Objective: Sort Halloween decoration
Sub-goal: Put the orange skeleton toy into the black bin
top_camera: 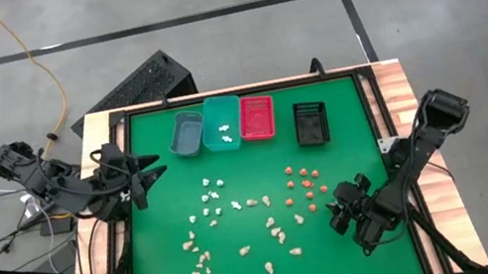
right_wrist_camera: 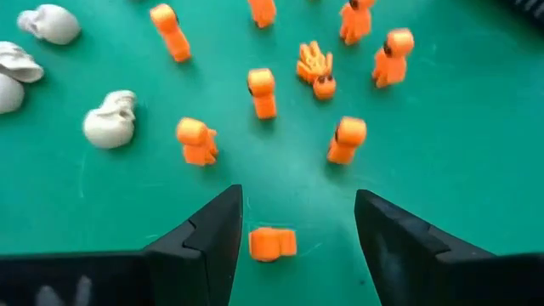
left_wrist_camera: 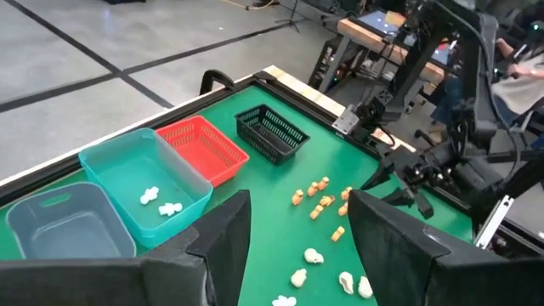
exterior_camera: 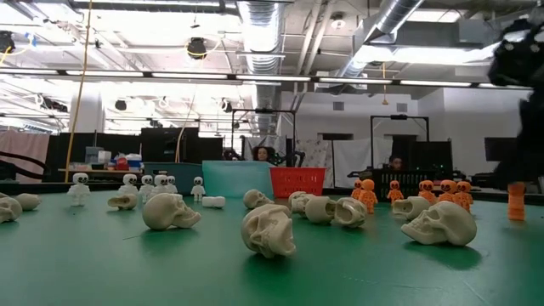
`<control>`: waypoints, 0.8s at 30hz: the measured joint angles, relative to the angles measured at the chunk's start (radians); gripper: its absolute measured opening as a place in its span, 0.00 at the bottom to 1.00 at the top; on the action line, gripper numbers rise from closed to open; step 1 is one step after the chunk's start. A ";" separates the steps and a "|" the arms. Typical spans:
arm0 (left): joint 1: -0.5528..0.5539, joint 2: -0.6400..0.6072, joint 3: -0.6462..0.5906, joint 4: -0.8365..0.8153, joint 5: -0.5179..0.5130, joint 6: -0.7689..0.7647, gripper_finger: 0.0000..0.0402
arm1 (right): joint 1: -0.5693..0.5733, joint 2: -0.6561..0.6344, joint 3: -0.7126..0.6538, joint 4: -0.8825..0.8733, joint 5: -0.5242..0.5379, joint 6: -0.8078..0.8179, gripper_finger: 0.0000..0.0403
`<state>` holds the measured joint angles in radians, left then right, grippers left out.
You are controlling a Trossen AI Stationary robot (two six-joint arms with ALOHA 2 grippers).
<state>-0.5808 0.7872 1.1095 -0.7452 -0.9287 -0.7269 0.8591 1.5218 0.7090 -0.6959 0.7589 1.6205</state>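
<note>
- Your right gripper (right_wrist_camera: 293, 234) hangs low over the mat's right side, fingers spread, nothing pinched.
- One orange figure (right_wrist_camera: 272, 243) stands upright directly between those fingers.
- The remaining orange pieces (top_camera: 305, 187) stand just beyond it, the beige skulls (top_camera: 275, 227) mid-mat.
- Your left gripper (top_camera: 135, 176) waits spread and empty at the left edge, near the grey bin (top_camera: 186, 133) and the teal bin (top_camera: 221, 122) holding white pieces.
- The right arm is clearly nearer.

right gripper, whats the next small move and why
Probably lower the right gripper and close on the orange figure standing between its open fingers. It sits centred there, apart from the other orange figures, so a short descent should suffice.
</note>
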 joint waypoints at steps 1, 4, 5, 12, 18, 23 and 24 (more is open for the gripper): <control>0.000 0.000 0.000 0.000 -0.007 -0.002 0.47 | 0.007 0.015 -0.006 -0.001 0.003 0.025 0.55; 0.000 0.001 0.000 0.000 -0.027 -0.019 0.47 | 0.028 0.060 -0.015 0.005 0.006 0.102 0.55; 0.000 0.000 0.000 0.001 -0.031 -0.020 0.47 | 0.035 0.076 -0.015 0.005 0.007 0.122 0.55; 0.029 0.000 0.000 0.002 -0.050 -0.021 0.47 | 0.076 0.161 -0.015 0.034 0.022 0.214 0.52; 0.072 0.000 0.000 0.002 -0.026 -0.019 0.47 | 0.080 0.171 -0.012 0.042 0.010 0.215 0.35; 0.095 0.000 0.000 0.001 -0.012 -0.019 0.47 | 0.064 0.159 -0.012 0.047 -0.019 0.223 0.18; 0.097 0.000 0.000 0.000 -0.009 -0.019 0.47 | 0.064 0.152 -0.012 0.048 -0.020 0.223 0.15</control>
<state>-0.4839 0.7872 1.1095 -0.7448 -0.9381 -0.7455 0.9226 1.6737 0.6968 -0.6479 0.7390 1.8431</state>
